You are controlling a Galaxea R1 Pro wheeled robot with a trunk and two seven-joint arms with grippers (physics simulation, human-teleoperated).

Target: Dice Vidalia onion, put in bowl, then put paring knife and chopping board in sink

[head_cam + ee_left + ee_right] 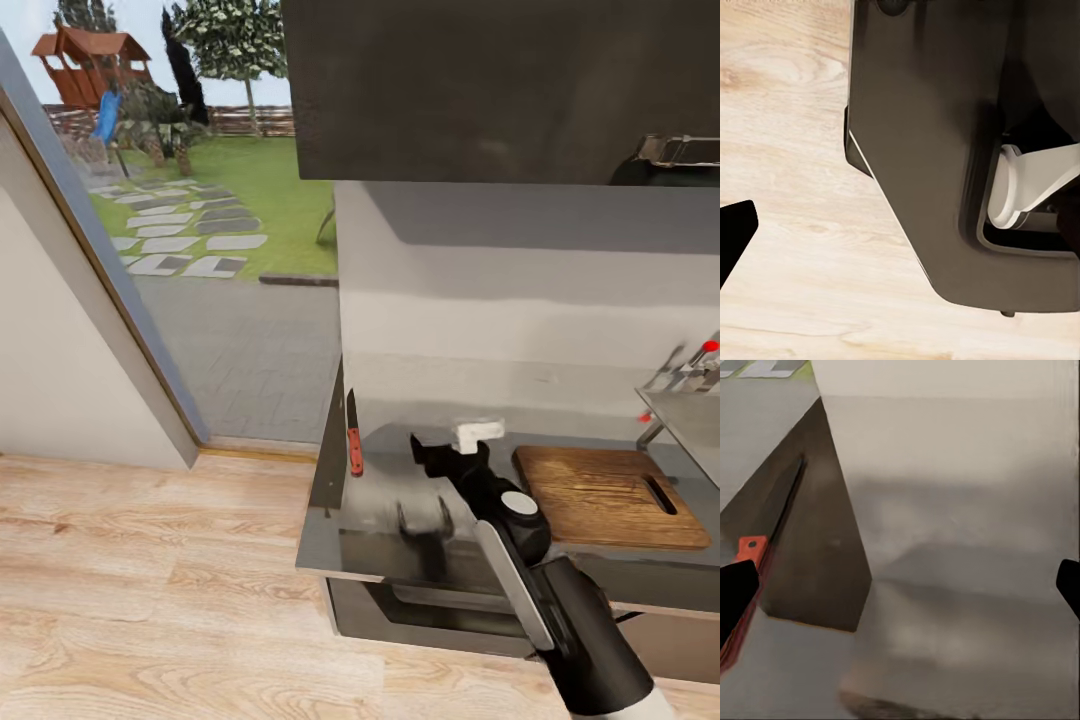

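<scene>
One arm reaches over the glossy dark bench (pixel 420 545) from the near right, its right claw (pixel 425 455) hovering just above the surface with the fingers spread wide and nothing between them; in the right wrist view the two dark fingertips (pixel 735 592) sit at opposite sides of the picture. At the bench's left end the knife (pixel 353 435) lies flat along the left edge, blade pointing toward the back wall and its red-orange handle toward the near edge; it is near the claw, to its left, and not touched by it. In the right wrist view the knife (pixel 765 547) runs beside one fingertip. Right of the arm, the board (pixel 605 495) lies flat on the bench with its slot handle toward the right end. Past it, at the right end, part of the sink (pixel 690 410) and its small red knob show. Whether the left claw is spread or clenched cannot be told: the left wrist view gives a dark fingertip (pixel 733 232) over wooden floor (pixel 795 225).
</scene>
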